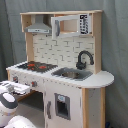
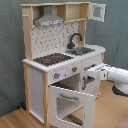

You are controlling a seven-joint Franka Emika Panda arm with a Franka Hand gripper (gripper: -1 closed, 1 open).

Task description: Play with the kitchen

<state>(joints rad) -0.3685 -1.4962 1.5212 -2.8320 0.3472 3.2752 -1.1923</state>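
A grey curtain hangs behind everything in both exterior views, and the second exterior view shows a light wooden floor [image 2: 112, 112] underneath. The kitchen [image 1: 65, 75] stands upright on that floor, filling the middle of both exterior views. On its white counter the hob [image 1: 36, 65] with two red rings sits beside the sink [image 1: 73, 74], and the black faucet [image 1: 83, 59] curves up at the back edge of the sink. The grey hood [image 1: 38, 26] hangs above the hob, in front of the tile-patterned back [image 2: 50, 40]. A row of knobs [image 2: 56, 75] runs along the front panel below the hob. In the second exterior view the oven door [image 2: 71, 102] is swung open sideways, its window facing outward.

The white arm [image 2: 117, 76] reaches in from the second exterior view's right, level with the front panel. The gripper [image 2: 91, 73] is near the panel; I cannot tell whether the claw is open or closed.
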